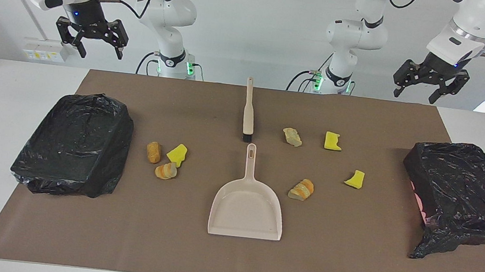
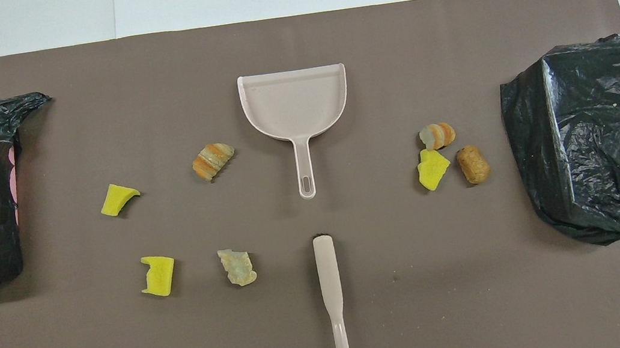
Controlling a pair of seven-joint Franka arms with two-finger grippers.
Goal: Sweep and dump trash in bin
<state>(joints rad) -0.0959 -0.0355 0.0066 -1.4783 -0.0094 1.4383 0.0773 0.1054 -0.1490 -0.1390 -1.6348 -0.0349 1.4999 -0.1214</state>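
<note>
no readable text, labels or signs

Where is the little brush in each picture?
Facing view: the brush lies top centre, bristles pointing at the dustpan handle, nearer to the robots than it.
Overhead view: the brush lies bottom centre, again nearer to the robots than the dustpan.
Shared landmark: the dustpan, whose handle tip almost meets the bristles.

Open brown mat surrounds the beige plastic dustpan [image 1: 247, 208]; striped bread-like scrap [image 1: 301, 189] lies near, at its 2 o'clock in the facing view.
</note>
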